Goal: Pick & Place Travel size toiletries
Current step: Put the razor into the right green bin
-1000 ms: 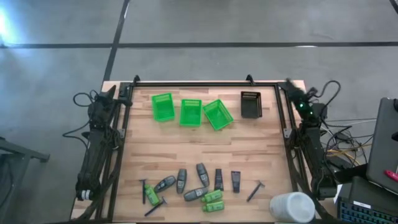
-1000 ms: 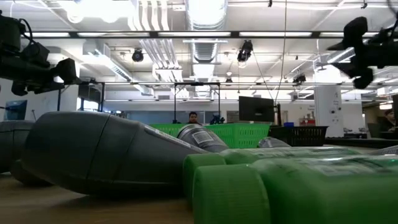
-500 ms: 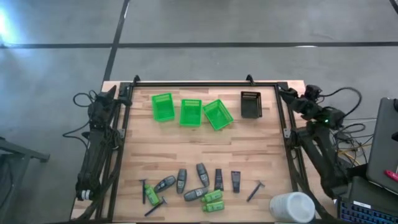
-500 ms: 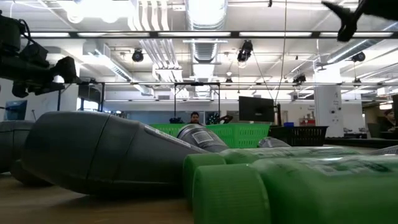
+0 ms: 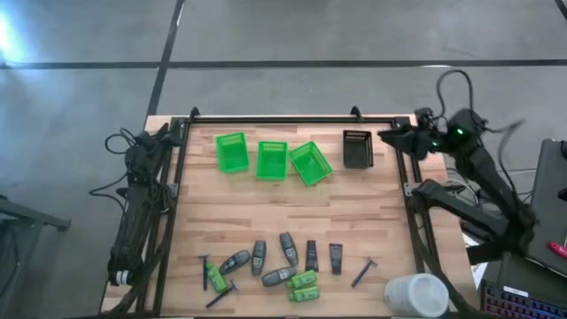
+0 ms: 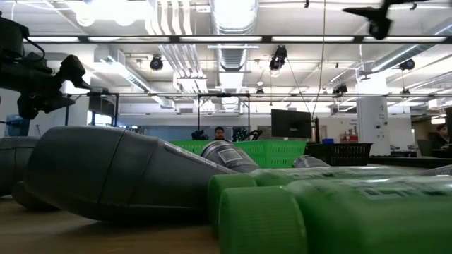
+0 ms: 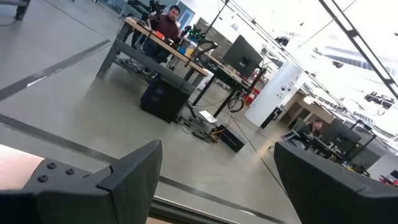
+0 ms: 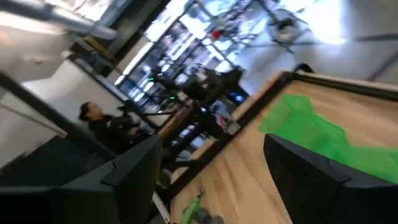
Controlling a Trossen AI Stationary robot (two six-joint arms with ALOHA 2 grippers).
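The toiletries lie loose by the table's near edge: dark grey tubes (image 5: 288, 248), bright green bottles (image 5: 303, 281) and thin razor sticks (image 5: 364, 271). In the low view a grey tube (image 6: 120, 173) and green bottles (image 6: 332, 212) fill the foreground. My left gripper (image 5: 173, 133) rests at the far left corner, open (image 7: 217, 180), touching nothing. My right gripper (image 5: 390, 137) hangs high above the far right side, beside the black basket, open (image 8: 211, 180) and empty; it also shows in the low view (image 6: 374, 14).
Three green mesh baskets (image 5: 271, 160) and a black basket (image 5: 357, 149) stand in a row along the far side. A big white cylinder (image 5: 416, 295) sits at the near right corner. A dark metal frame (image 5: 292, 119) borders the table. Bare wood (image 5: 283, 213) lies between baskets and toiletries.
My right arm has risen from its folded rest at the table's right edge, lifting its gripper high and swinging it toward the table's left, over the far right corner beside the black basket. The toiletries have not moved.
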